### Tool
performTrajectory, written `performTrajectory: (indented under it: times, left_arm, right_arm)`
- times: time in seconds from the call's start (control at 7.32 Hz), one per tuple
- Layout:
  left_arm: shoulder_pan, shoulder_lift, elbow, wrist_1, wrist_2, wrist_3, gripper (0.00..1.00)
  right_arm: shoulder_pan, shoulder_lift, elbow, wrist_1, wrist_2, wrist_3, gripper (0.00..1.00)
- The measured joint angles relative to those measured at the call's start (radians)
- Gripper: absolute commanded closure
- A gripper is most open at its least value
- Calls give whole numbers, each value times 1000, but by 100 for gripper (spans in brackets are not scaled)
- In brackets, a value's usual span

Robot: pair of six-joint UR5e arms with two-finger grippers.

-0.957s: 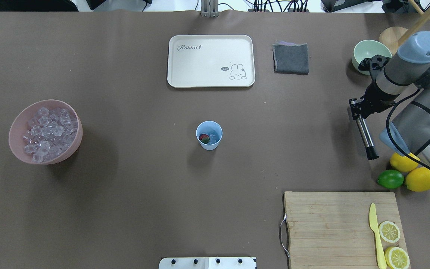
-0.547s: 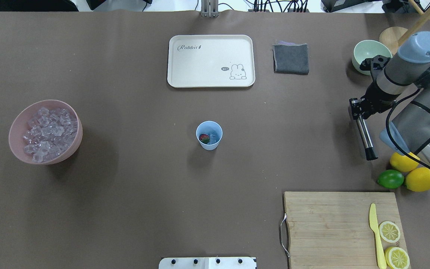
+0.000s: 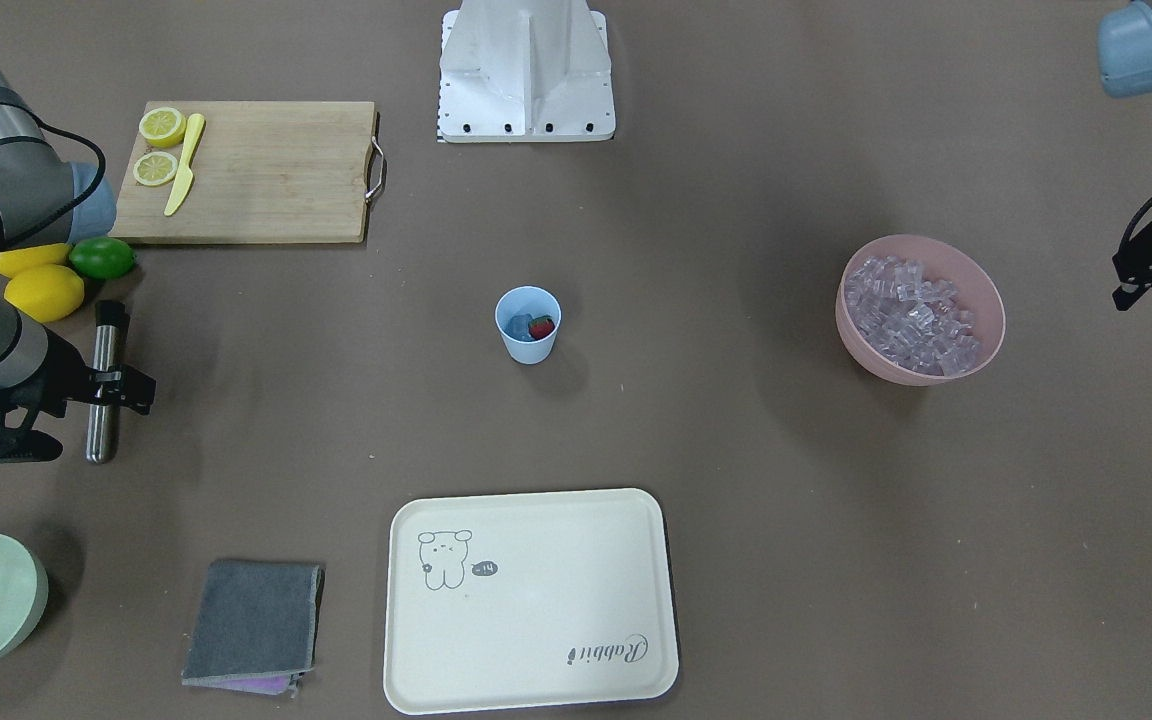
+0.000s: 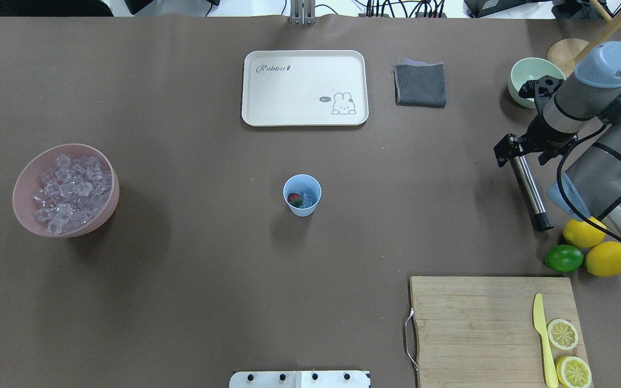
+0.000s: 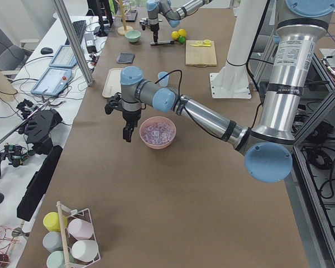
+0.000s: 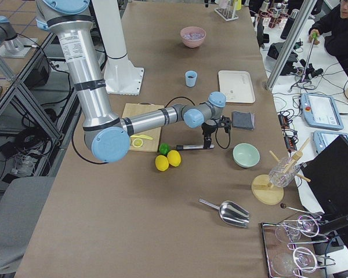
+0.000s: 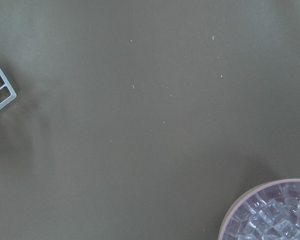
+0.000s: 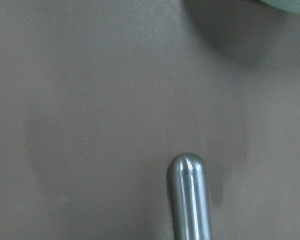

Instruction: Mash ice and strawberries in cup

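The light blue cup point(image 4: 302, 207) stands at the table's middle and also shows in the front view point(image 3: 528, 345). Inside it lie a red strawberry point(image 4: 295, 200) and clear ice point(image 4: 308, 196). More ice cubes point(image 4: 68, 191) fill the pink bowl point(image 4: 107, 207) at the left. My right gripper point(image 4: 521, 151) is open over a steel muddler point(image 4: 529, 191) with a black end, far right of the cup; the right wrist view shows its rounded tip point(image 8: 186, 172). My left gripper point(image 3: 1131, 280) hangs beside the pink bowl point(image 3: 866, 350); I cannot tell if it is open.
A cream tray point(image 4: 304, 116) and a grey cloth point(image 4: 420, 84) lie at the back. A pale green bowl point(image 4: 521, 75) stands behind my right gripper. Two lemons point(image 4: 607, 258) and a lime point(image 4: 564, 258) sit by the cutting board point(image 4: 477, 323), which bears a yellow knife point(image 4: 541, 334) and lemon halves.
My right gripper has opened. The muddler has shifted a little, its black end moving right. The cup and bowl have not moved.
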Motion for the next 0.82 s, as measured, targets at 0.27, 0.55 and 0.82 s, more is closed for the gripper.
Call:
performTrajectory:
  times: [0.27,0.55,0.82]
  left_arm:
    - [-9,-3,21,4,-8,37,3]
    - [-77,-35,116,11,-61,127,3]
    - [-184,-79,273,14,-144,272,3]
  right_arm:
    - [75,-8,60,-7,29,-23,0]
    - [203,-46,78,-26,102,-174,0]
    - [347,-119,81,-101,129,-409,0]
